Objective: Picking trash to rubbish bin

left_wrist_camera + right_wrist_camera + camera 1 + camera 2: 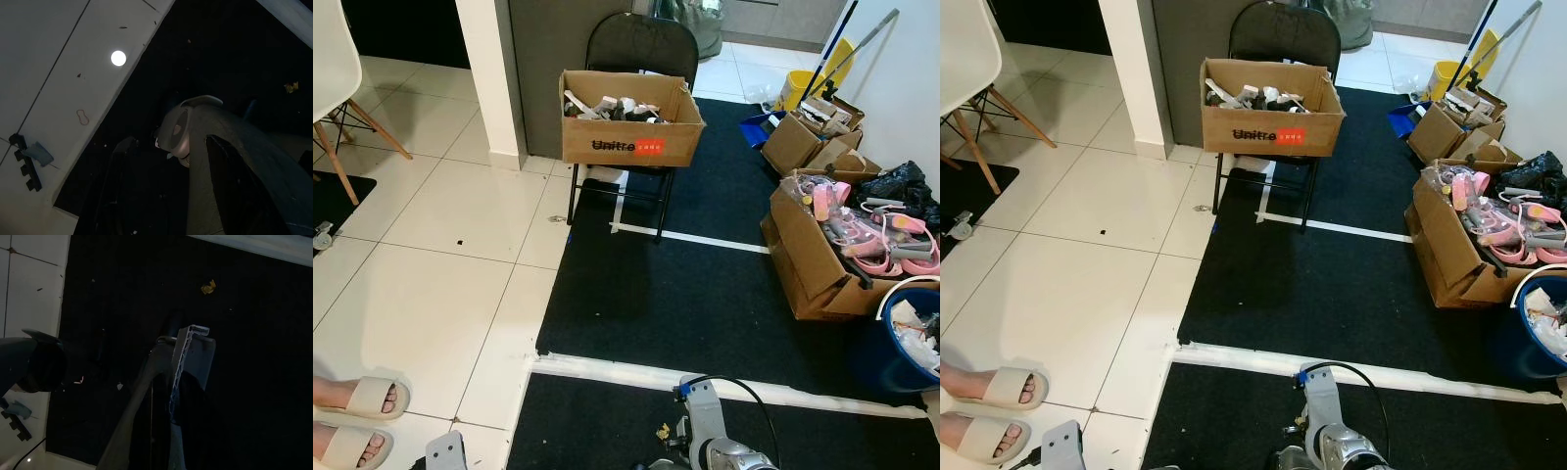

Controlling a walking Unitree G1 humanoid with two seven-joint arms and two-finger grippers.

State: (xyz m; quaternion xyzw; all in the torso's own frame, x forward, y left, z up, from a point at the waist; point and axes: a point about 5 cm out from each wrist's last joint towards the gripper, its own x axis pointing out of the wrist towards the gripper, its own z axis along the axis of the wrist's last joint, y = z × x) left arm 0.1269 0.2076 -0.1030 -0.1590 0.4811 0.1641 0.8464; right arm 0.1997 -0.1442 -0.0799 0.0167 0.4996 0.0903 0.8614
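Right arm (pixel 720 446) hangs low at the near edge, over the black mat (pixel 705 284); whether the left gripper's fingers are clenched or released, I cannot tell. Small yellowish scrap (pixel 662 430) lies on the mat just beside it. Blue rubbish bin (pixel 901 343) stands far right.

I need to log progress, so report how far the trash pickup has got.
Done: the blue rubbish bin at the robot's right already holds some white scraps. In hand: a piece of cardboard in the right gripper; both arms hang low, the right arm over the black mat. Left: a small yellowish scrap lies on the mat near the robot, not yet picked up.
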